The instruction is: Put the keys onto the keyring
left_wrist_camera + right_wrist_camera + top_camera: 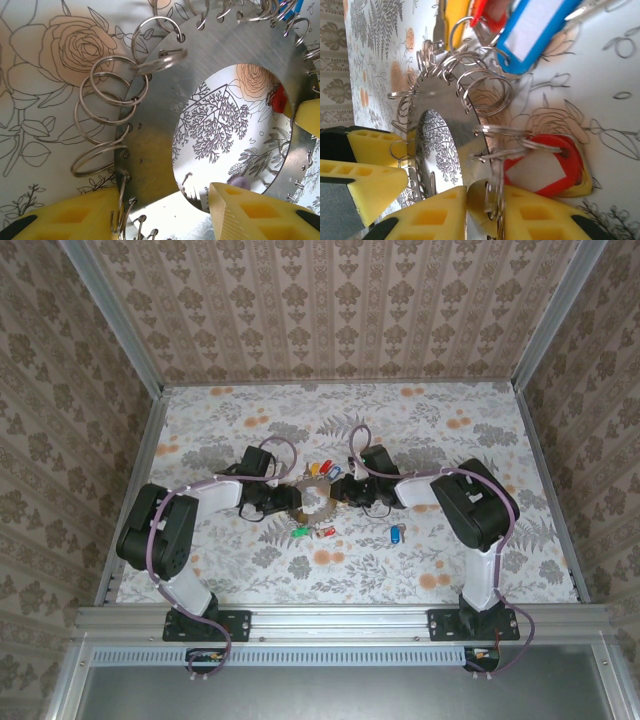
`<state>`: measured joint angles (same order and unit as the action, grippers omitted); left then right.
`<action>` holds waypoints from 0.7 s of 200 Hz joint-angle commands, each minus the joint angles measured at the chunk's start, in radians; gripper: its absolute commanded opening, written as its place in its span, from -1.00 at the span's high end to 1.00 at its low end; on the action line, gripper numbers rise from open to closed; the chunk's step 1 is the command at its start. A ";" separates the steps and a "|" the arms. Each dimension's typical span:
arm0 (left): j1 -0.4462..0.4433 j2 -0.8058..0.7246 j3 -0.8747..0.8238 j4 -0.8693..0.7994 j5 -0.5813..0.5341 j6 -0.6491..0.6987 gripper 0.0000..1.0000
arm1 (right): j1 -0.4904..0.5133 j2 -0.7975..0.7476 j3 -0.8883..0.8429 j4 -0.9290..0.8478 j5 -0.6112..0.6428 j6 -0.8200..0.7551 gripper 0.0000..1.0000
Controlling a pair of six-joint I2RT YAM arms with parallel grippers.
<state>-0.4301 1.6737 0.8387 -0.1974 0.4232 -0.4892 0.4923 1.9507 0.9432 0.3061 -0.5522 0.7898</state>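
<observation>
We see the keyring (304, 502) lying flat at the centre of the overhead view, on the flowered tabletop (470, 440). It is a flat metal band with wire loops strung round its rim. The left fingers (65, 217) stand apart at the bottom of the left wrist view, one outside the rim and one inside the hole. The band lies between them, and we cannot tell whether they press on it. The right fingers (432, 215) are nearly together at the bottom of the right wrist view. They are closing on a wire loop (492, 197) just beside a red tag (540, 172). A blue tag (535, 30) lies at the upper right. Overhead, a blue-tagged key (397, 534) lies apart, to the lower right of the keyring.
</observation>
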 commanded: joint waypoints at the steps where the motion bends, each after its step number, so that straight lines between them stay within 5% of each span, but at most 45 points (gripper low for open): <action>1: -0.020 0.015 0.010 0.069 0.043 0.009 0.00 | -0.006 -0.036 -0.028 0.051 -0.026 0.006 0.64; 26: -0.020 -0.010 0.014 0.069 0.036 0.000 -0.03 | -0.006 -0.063 -0.050 0.078 -0.033 0.028 0.82; 140: -0.003 -0.201 -0.024 0.044 -0.075 -0.093 -0.50 | -0.062 -0.272 -0.207 0.230 0.018 0.190 0.89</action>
<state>-0.4480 1.5269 0.8345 -0.1696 0.3710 -0.5251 0.4519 1.7702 0.7643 0.4294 -0.5438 0.9161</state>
